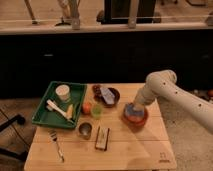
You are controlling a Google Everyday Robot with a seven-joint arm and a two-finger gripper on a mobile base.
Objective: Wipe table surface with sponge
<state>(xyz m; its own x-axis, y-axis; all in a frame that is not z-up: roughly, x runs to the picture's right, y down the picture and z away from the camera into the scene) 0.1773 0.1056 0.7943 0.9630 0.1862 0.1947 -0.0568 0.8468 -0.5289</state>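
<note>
Gripper (pixel 134 106) is over the orange bowl (pixel 135 118) at the table (pixel 125 150) right edge, at the sponge (pixel 130 109). Can't tell finger state or whether the sponge is held. Left of the bowl: dark bowl (pixel 107 95), green tray (pixel 45 107), cup (pixel 85 130), fork (pixel 56 143), brown-and-white block (pixel 102 137).

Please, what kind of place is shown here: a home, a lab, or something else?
Probably a lab or office test area, not a home. A small wooden table stands alone before a long dark counter, holding a green tray. The robot's hand hangs over an orange bowl.
</note>
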